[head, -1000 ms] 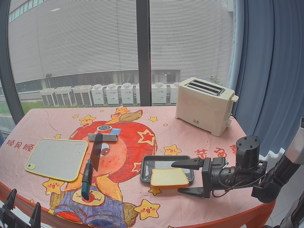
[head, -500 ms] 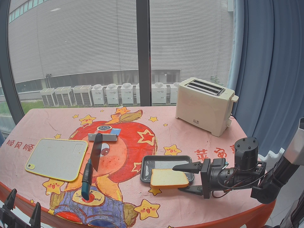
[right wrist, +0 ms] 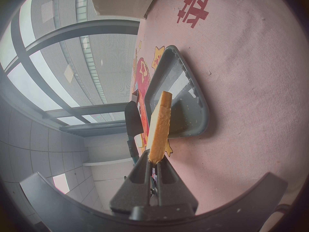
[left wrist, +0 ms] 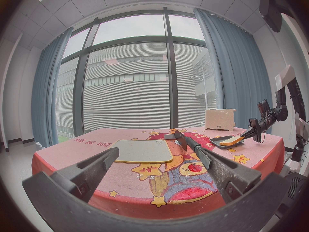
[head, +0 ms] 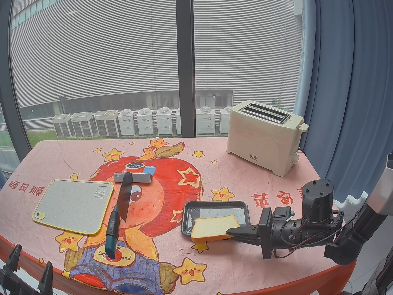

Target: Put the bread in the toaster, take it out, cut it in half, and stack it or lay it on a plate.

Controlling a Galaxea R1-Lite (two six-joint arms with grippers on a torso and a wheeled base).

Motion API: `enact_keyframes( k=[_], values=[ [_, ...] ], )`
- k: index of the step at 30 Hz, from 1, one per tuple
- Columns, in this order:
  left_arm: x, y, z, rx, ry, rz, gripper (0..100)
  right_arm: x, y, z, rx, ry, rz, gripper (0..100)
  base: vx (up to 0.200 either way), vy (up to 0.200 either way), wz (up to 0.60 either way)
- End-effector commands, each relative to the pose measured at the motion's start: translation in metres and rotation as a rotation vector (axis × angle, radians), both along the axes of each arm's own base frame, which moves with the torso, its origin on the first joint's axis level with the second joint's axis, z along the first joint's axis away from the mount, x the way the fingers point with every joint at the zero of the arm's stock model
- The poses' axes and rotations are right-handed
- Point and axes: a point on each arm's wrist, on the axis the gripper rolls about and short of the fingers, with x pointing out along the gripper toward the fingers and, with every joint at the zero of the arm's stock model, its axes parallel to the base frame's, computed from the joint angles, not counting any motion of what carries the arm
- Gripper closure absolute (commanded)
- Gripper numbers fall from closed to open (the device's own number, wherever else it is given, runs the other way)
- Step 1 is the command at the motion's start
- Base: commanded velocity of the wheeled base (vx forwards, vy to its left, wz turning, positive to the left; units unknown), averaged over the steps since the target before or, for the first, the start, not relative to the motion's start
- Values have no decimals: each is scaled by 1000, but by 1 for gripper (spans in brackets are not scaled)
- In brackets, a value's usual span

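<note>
The right end effector [head: 231, 233] is clamped narrow on the bread [head: 213, 227], its fingers pressed against the two flat faces of the slice at its right-hand edge. In the right wrist view the slice [right wrist: 160, 130] stands out edge-on from between the fingertips and reaches over the dark tray [right wrist: 190, 113]. The right arm comes in low from the right edge of the tabletop [head: 245, 173], with the wrist about level and the fingers pointing toward the robot's left.

A second ago the same fingers were spread wide on either side of the slice; they have since shut on it, and the bread has shifted a little to the left, its far part over the inside of the tray [head: 215, 205].

The left end effector [left wrist: 156, 152] hangs off the near left edge of the tabletop with its fingers wide apart, holding nothing.

The toaster [head: 266, 136] stands at the far right corner, well behind the tray. The knife [head: 116, 214] lies between the cutting board [head: 73, 205] and the tray, its blade tip on a small grey block [head: 139, 178].
</note>
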Motion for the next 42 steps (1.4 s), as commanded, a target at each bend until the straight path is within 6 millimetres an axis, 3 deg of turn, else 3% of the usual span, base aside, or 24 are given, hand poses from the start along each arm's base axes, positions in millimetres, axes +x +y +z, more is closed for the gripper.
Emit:
enact_keyframes(
  k=[1,16,42],
  values=[
    [0,0,-5,0,1,0,0,-1,0,2,6,-12,2,100,0,0,0],
    [0,0,-5,0,1,0,0,-14,14,14,0,-88,-11,100,0,0,0],
    [0,0,-5,-1,1,0,0,-18,4,32,-14,-216,-11,100,0,0,0]
  ],
)
